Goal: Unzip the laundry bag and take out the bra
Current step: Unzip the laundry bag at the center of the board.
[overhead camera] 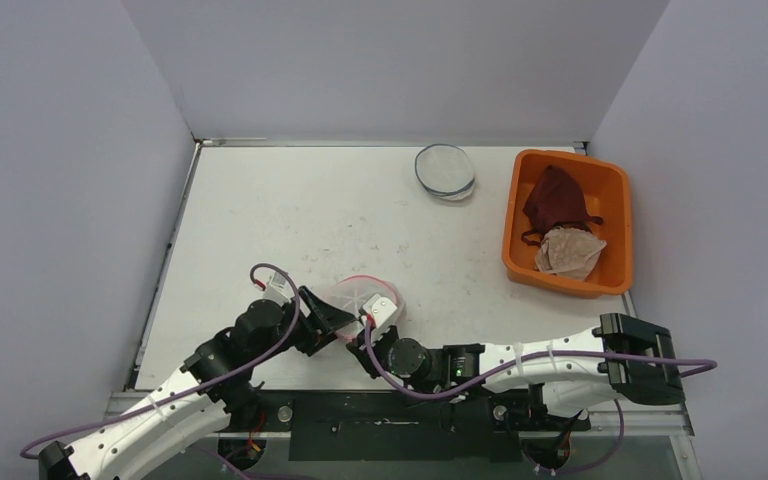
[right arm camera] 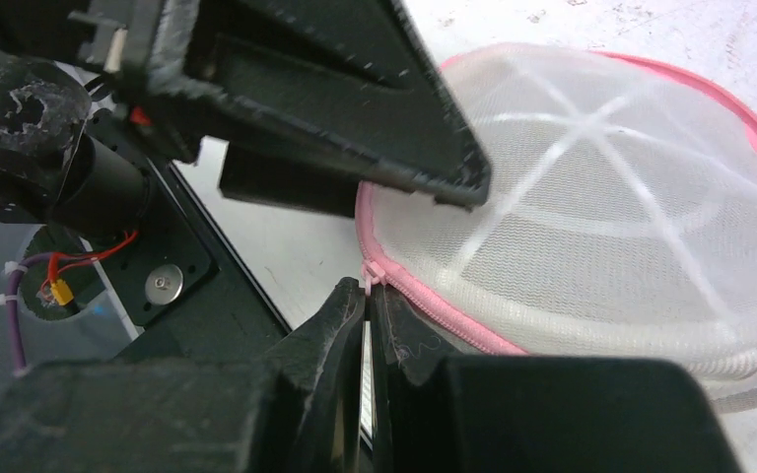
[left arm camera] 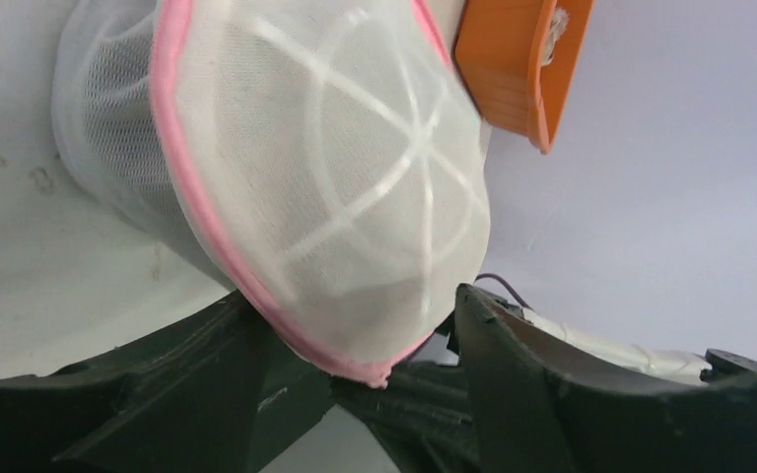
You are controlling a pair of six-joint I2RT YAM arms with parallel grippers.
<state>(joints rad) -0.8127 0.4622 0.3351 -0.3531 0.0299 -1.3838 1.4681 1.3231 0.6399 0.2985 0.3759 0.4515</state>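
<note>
The white dome-shaped mesh laundry bag w/ pink trim (overhead camera: 362, 297) lies on the white worktop (overhead camera: 290, 220), close to the near edge, btw. the two arms. The left fingers (left arm camera: 187, 394) stand apart, one on each side of the bag's pink rim; the rim sits in the gap, but if they press it already I cannot tell. In the right wrist view one of these black fingers is over the top of the dome. The right fingers (right arm camera: 333, 335) are together, and they pinch the small pink zipper pull (right arm camera: 369, 272) at the seam, on the side of the bag nearest to the arm bases. The zip line looks shut along the part that shows. What is inside the bag I cannot make out (the mesh is too milky). Well apart, at the right side of the worktop, stands an orange plastic bin (overhead camera: 512, 225) w/ a dark red garment (overhead camera: 555, 198) and a pale lacy cloth (overhead camera: 570, 252) in it. Near the far edge, just left of the bin, lies a round flat mesh item w/ dark rim (overhead camera: 445, 170).
</note>
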